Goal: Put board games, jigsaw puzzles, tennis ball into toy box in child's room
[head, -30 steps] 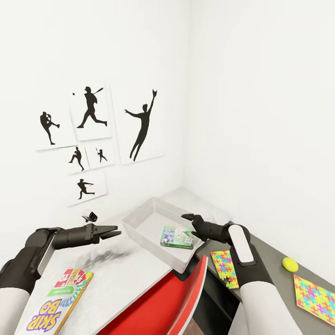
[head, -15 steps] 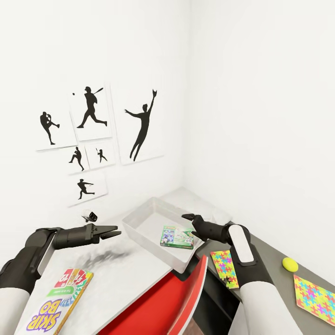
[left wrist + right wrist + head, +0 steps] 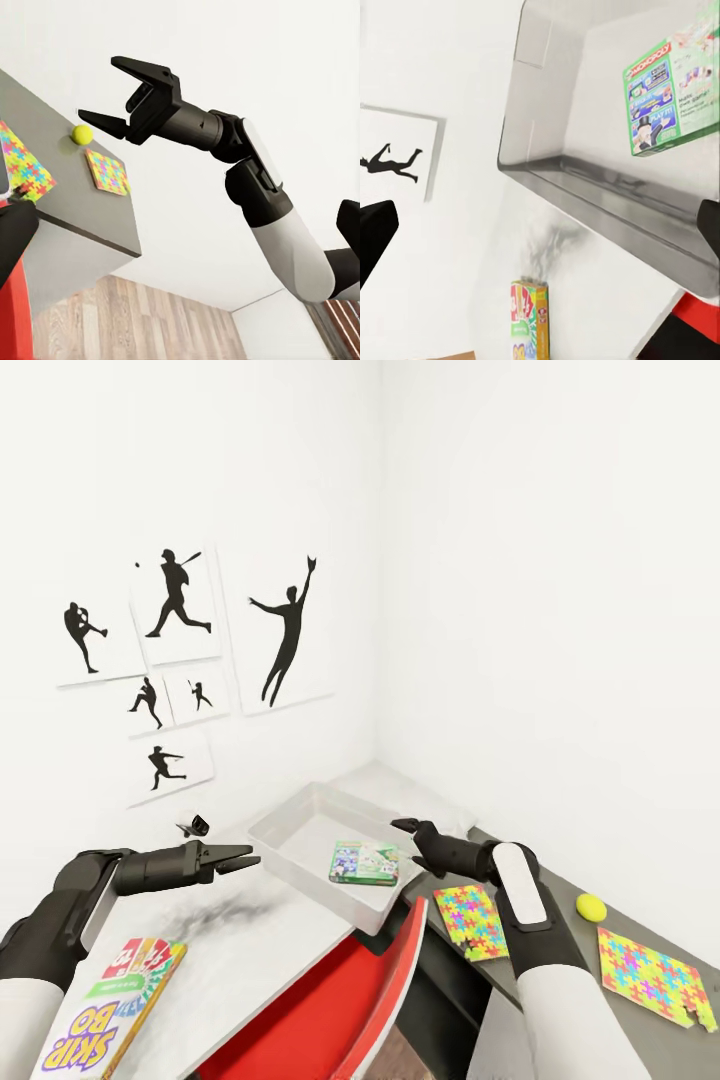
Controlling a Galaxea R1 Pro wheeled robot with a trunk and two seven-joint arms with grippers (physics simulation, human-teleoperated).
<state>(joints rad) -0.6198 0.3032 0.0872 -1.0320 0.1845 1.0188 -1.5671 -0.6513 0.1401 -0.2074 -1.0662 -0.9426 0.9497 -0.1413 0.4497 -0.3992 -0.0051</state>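
The light grey toy box (image 3: 283, 828) stands on a white tabletop near the room's corner, with a green board game (image 3: 365, 863) lying flat inside it. My right gripper (image 3: 402, 844) hovers open just beside the box's right rim, holding nothing. Left of the box, my left gripper (image 3: 252, 857) is open above the tabletop. A yellow, green and red board game (image 3: 110, 1010) lies near the front left. Two jigsaw puzzles (image 3: 470, 922) (image 3: 652, 977) and the tennis ball (image 3: 591, 907) rest on the grey table. The right wrist view shows the toy box (image 3: 607, 202) and both board games (image 3: 675, 90) (image 3: 530, 319).
A red chair (image 3: 340, 1000) sits tucked in front, between the white tabletop and the grey table (image 3: 560, 940). Black sports silhouette pictures (image 3: 285, 630) hang on the white wall behind. The left wrist view shows the grey table's edge (image 3: 90, 225) over the wood-plank floor (image 3: 150, 322).
The head camera has turned to the right, so the room, box and toys sit further left in the picture. Both arms keep the same pose, grippers still open.
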